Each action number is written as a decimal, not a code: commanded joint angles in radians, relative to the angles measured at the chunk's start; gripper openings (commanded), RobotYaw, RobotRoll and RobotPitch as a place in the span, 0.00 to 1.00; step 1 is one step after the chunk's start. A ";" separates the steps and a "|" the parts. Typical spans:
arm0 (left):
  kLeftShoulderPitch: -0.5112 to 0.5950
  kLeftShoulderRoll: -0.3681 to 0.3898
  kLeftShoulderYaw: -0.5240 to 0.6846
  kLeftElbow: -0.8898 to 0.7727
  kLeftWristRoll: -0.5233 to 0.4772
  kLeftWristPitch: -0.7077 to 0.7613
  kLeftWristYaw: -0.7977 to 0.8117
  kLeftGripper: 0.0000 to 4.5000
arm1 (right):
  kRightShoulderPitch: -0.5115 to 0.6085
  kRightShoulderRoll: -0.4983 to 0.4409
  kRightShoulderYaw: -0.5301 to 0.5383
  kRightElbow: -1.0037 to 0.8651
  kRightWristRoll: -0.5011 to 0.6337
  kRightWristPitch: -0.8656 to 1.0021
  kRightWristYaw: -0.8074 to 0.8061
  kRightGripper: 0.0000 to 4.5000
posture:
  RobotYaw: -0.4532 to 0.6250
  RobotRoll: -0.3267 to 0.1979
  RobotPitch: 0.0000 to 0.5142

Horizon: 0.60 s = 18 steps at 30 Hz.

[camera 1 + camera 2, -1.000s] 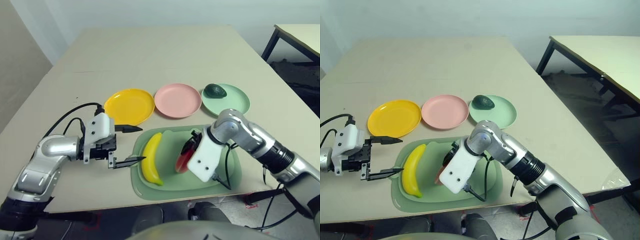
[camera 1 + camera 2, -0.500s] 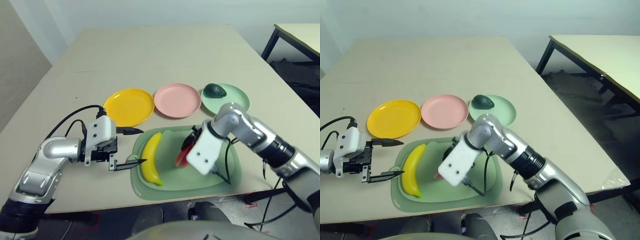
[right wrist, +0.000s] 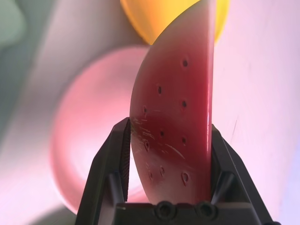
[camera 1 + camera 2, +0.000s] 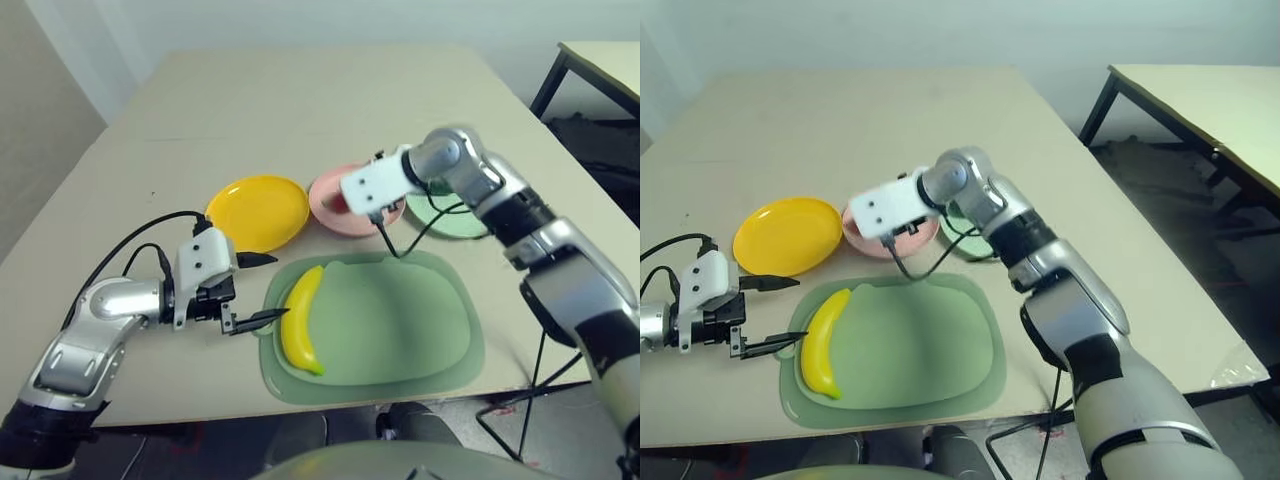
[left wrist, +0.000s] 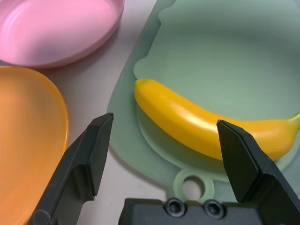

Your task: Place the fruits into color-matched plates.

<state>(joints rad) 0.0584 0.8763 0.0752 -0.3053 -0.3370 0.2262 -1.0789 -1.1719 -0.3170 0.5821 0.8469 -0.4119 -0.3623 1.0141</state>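
Watermelon wedge point(image 3: 174, 122), a red plastic toy fruit with dark seed marks, is clamped flat between the two black fingers of the right gripper point(image 3: 168, 140), above the round pink plastic plate point(image 4: 335, 205). It looks light, stiff and smooth, so I judge that a hold across its flat faces suits it best. One second ago this gripper was down on the big green mat point(image 4: 400, 320); now it is far over the plates. The left gripper point(image 5: 171, 145) stays wide open and empty beside the curved yellow toy banana point(image 5: 206, 124).
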 commanded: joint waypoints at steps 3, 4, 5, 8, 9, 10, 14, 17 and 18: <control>0.005 -0.005 -0.017 0.001 0.016 -0.009 0.007 1.00 | -0.035 0.046 0.022 0.148 -0.079 -0.047 -0.097 0.46 | 0.53 0.62 0.06; 0.009 -0.005 -0.017 -0.001 0.017 -0.010 0.008 1.00 | -0.040 0.049 0.023 0.169 -0.089 -0.054 -0.107 0.46 | 0.53 0.62 0.06; 0.012 -0.004 -0.017 -0.003 0.018 -0.011 0.009 1.00 | -0.044 0.051 0.022 0.187 -0.098 -0.060 -0.115 0.46 | 0.54 0.62 0.06; 0.021 -0.003 -0.015 -0.006 0.018 -0.012 0.011 1.00 | -0.052 0.056 0.023 0.228 -0.120 -0.077 -0.137 0.46 | 0.54 0.62 0.06; 0.022 -0.003 -0.015 -0.007 0.018 -0.012 0.012 1.00 | -0.052 0.056 0.023 0.238 -0.127 -0.083 -0.141 0.46 | 0.54 0.62 0.06; 0.023 -0.002 -0.015 -0.007 0.019 -0.013 0.013 1.00 | -0.051 0.055 0.023 0.244 -0.132 -0.090 -0.143 0.54 | 0.54 0.62 0.06; 0.023 -0.001 -0.015 -0.007 0.021 -0.015 0.014 1.00 | -0.052 0.051 0.013 0.252 -0.139 -0.107 -0.144 0.85 | 0.53 0.62 0.07; 0.019 0.001 -0.017 -0.006 0.026 -0.019 0.015 1.00 | -0.058 0.038 -0.001 0.239 -0.131 -0.114 -0.134 0.99 | 0.53 0.62 0.07; 0.017 0.004 -0.018 -0.006 0.030 -0.023 0.013 1.00 | -0.060 0.027 -0.012 0.224 -0.119 -0.114 -0.120 0.99 | 0.53 0.62 0.07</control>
<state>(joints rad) 0.0725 0.8758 0.0709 -0.3062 -0.3207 0.2143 -1.0643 -1.2084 -0.2732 0.5897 1.0899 -0.5439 -0.4673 0.8760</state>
